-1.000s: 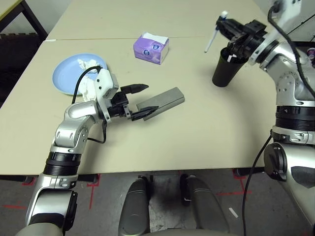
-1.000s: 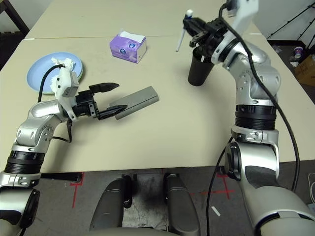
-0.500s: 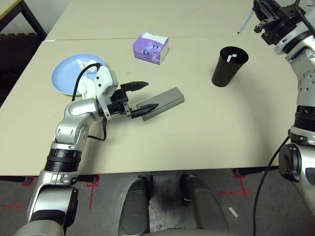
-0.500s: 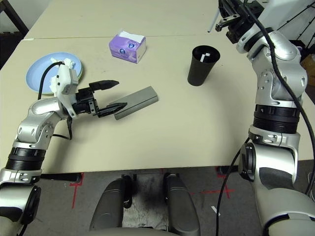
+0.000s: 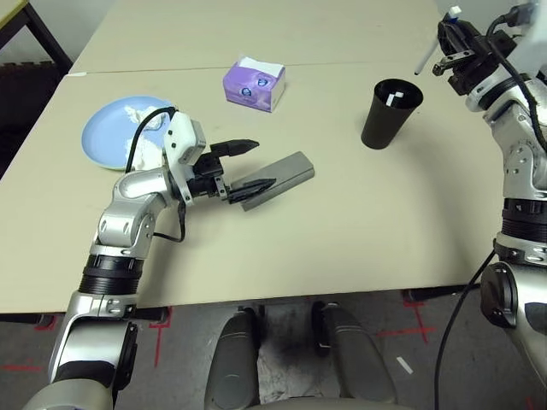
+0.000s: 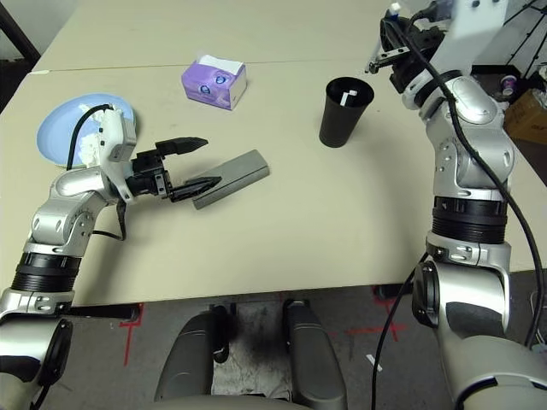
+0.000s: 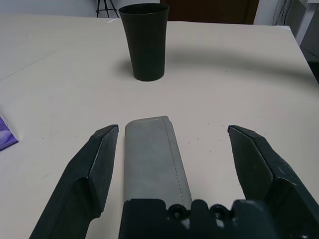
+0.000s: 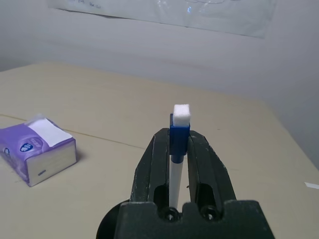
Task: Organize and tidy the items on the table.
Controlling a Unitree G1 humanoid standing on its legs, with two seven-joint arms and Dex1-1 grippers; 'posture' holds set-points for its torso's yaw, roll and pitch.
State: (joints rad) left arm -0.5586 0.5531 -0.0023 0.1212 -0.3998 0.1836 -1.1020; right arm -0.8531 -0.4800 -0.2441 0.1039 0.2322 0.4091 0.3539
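Note:
My left gripper (image 5: 261, 163) stands open above the table, and the grey glasses case (image 5: 285, 172) lies flat on the table below its fingers (image 7: 97, 167). The case (image 7: 155, 157) points toward the black cup (image 7: 146, 40). That cup (image 5: 390, 115) stands upright at the right with a white pen (image 5: 392, 100) inside it. Up beyond the cup and to its right, my right gripper (image 5: 446, 49) is shut on a second white blue-capped pen (image 8: 178, 130), held off the table. At the far left, a light blue plate (image 5: 104, 147) carries crumpled white tissue wads (image 5: 151, 128).
A purple tissue box (image 5: 254, 84) sits at the back between the plate and the cup. A seam (image 5: 342, 64) runs across the table behind it. The tabletop (image 5: 367, 213) is bare in the middle and along the front edge.
My right gripper, still shut on its pen, has moved sideways from over the cup to the far right; a white pen now shows inside the cup. The left arm has stayed put.

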